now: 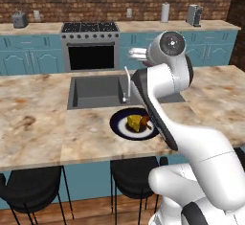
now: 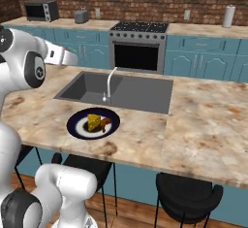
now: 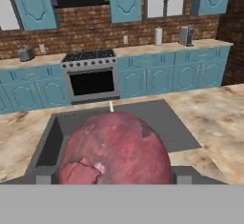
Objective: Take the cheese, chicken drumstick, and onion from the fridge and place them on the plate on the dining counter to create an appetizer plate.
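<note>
cheese (image 2: pixel 93 122) and chicken drumstick (image 2: pixel 105 123) lie on the plate (image 2: pixel 77 127); dining counter (image 2: pixel 203 130) beneath

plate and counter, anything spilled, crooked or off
Nothing stands out. The cheese and drumstick lie side by side on the plate, which sits flat on the counter by the sink.

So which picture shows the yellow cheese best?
The right base view: the cheese sits in plain sight on the plate, next to the chicken drumstick. In the left base view the cheese is visible too, but the robot's arm crowds in beside it.
</note>
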You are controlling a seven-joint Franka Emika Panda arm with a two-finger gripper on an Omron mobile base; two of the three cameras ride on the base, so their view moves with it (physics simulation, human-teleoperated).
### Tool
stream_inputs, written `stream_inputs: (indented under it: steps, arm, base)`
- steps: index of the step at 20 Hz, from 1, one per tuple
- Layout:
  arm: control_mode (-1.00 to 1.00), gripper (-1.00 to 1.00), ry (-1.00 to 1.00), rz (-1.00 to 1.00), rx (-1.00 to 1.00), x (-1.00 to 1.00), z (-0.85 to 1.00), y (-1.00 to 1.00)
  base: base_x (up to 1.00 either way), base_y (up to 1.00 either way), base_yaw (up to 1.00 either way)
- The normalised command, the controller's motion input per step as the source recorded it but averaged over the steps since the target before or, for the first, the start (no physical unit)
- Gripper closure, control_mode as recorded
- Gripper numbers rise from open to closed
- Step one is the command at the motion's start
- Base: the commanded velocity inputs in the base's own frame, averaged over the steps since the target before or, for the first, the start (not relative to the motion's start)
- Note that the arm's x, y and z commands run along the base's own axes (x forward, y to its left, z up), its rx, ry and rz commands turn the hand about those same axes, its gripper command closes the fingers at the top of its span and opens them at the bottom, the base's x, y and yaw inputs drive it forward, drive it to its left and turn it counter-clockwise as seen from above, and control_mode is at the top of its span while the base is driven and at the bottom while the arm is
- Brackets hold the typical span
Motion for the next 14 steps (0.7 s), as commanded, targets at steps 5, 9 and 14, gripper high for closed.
stream_inputs:
  steps: [5, 9, 14]
  arm:
    - [-1.0, 1.0, 0.29, 0.02, 0.0, 0.0, -0.46, 0.16]
    - [-1.0, 1.0, 0.18, 0.1, 0.0, 0.09, -0.56, 0.09]
    - [-1.0, 1.0, 0.24, 0.2, -0.02, 0.09, -0.31, 0.02]
  base:
    - [0.0, 0.0, 0.0]
    - [0.0, 0.0, 0.0]
    - [0.0, 0.0, 0.0]
